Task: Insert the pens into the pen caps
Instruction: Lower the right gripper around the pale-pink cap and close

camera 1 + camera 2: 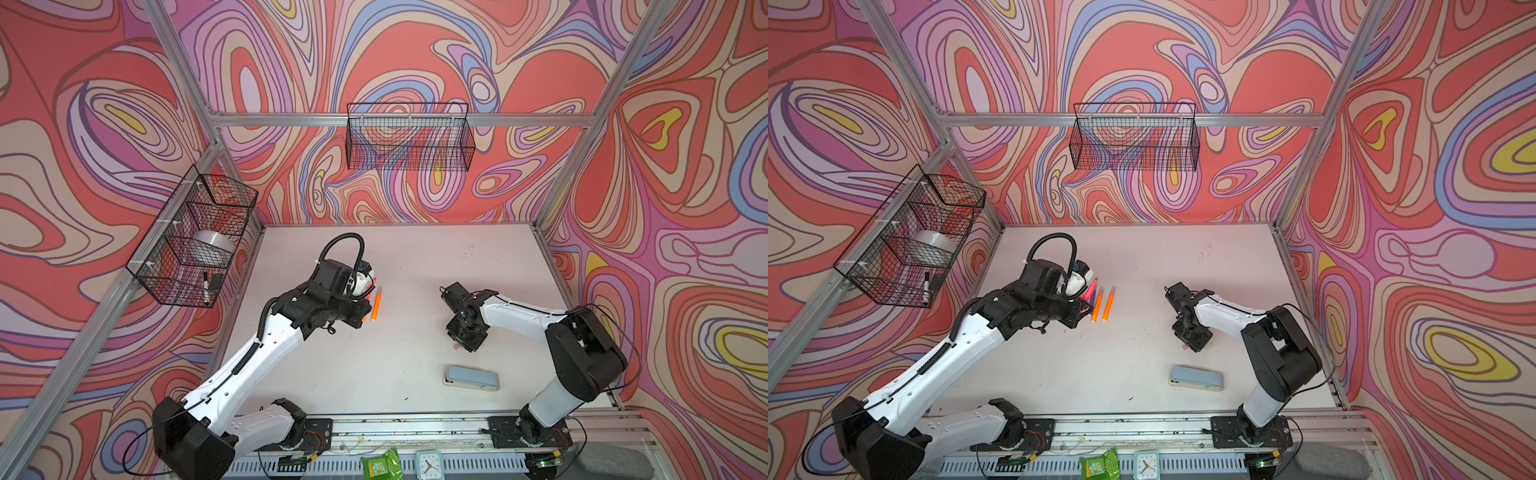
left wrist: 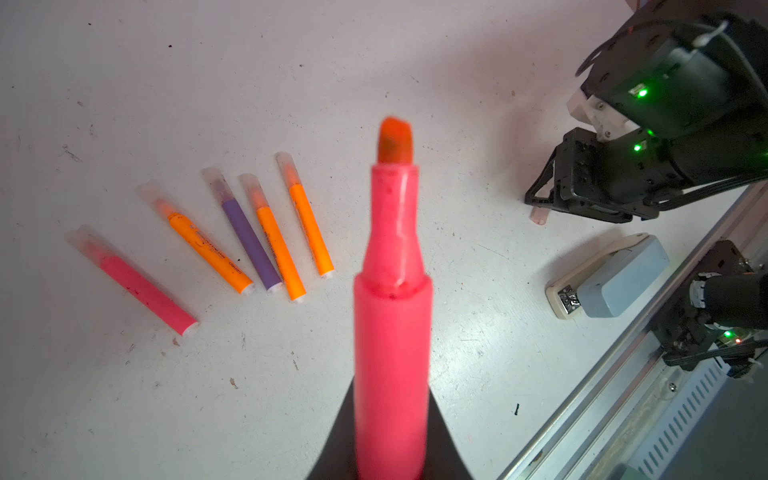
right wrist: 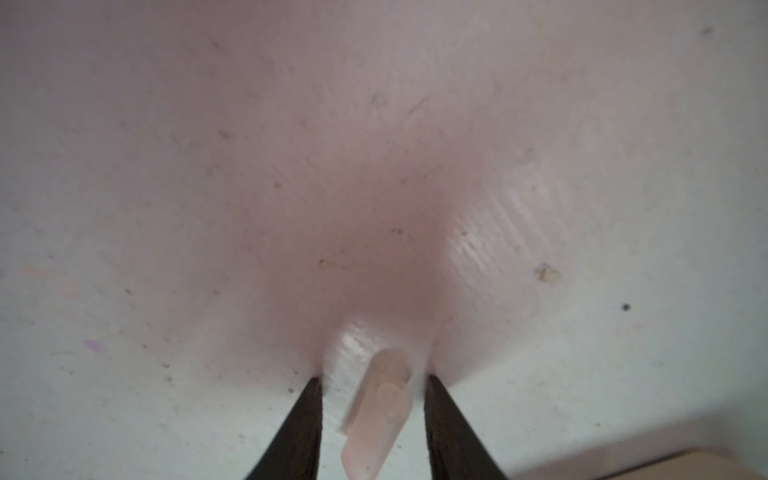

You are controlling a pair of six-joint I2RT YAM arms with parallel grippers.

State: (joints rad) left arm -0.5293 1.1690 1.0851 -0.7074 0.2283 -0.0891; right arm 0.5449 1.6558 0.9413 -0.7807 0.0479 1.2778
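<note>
Up the middle of the left wrist view runs the uncapped pink pen (image 2: 390,332), its bare chisel tip toward the top of the frame. Your left gripper (image 2: 390,432) is pinching its barrel at the bottom edge. To its left, five capped pens lie in a loose fan on the white table (image 2: 478,374): a capped pink pen (image 2: 141,286) set apart at the far left, then an orange pen (image 2: 210,249), a purple pen (image 2: 249,243) and a second orange pen (image 2: 278,249) close together, and a third orange pen (image 2: 309,228) nearest the held one. Each has its translucent cap pointing toward the top of the frame.

Low in the centre of the right wrist view you have the last loose pen cap (image 3: 376,415), pale pink and lying on the table at a slight slant. Your right gripper (image 3: 372,379) straddles it with its jaws spread. One of the dark fingers (image 3: 299,432) stands on each side, a strip of table shows between cap and finger, and the gap is narrower on the right.

In both top views the two arms sit well apart, the left at centre left and the right at centre right. A grey-blue stapler (image 1: 471,377) lies below the right gripper, toward the front rail. On the left wall a wire basket (image 1: 166,266) holds a white bowl and a black-capped marker (image 1: 205,286).
</note>
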